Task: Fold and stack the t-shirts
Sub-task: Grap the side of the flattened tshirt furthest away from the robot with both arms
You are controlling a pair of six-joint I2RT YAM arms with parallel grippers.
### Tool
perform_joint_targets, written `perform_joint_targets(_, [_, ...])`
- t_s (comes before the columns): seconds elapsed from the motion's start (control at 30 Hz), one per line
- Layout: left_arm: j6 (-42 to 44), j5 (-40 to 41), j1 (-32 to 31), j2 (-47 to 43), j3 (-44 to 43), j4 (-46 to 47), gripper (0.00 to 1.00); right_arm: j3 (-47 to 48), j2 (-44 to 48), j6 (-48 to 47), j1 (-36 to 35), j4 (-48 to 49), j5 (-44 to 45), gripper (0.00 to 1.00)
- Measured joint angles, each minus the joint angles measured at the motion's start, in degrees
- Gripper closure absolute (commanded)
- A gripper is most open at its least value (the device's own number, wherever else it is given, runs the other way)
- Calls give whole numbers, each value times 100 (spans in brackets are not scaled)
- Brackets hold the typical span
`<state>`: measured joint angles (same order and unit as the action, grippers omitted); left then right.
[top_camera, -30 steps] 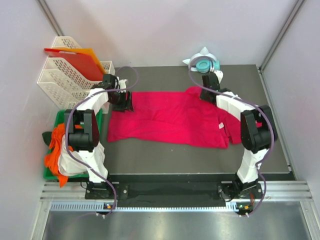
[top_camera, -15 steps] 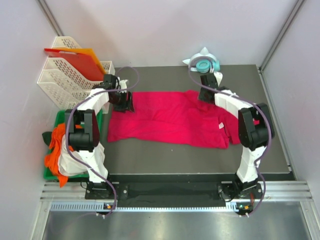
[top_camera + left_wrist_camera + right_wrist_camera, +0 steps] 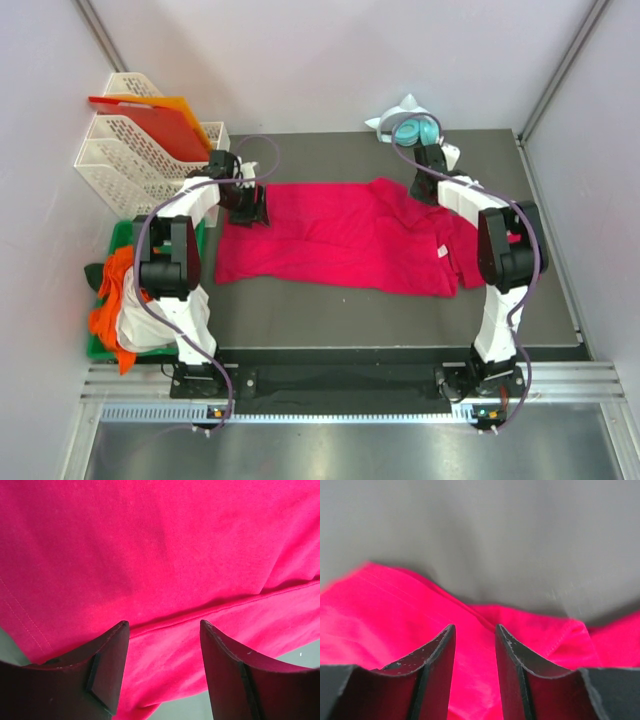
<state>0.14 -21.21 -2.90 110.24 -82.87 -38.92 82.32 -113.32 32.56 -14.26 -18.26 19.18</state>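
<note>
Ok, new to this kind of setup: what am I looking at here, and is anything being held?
Two robot arms are bolted at a table's near edge, each ending in a two-finger gripper. The wide picture is from overhead; the other two come from a camera on each wrist. One crimson t-shirt lies spread on the dark table. The left gripper hangs over its left edge, the right gripper at its far edge; both have jaws apart, holding nothing. White racks and a green bin stand left.
</note>
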Motion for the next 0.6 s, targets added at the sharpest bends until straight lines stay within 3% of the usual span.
perform_joint_targets(0.6, [0,-22,0,31,0,37,37,-802,376,168,26,52,85,61])
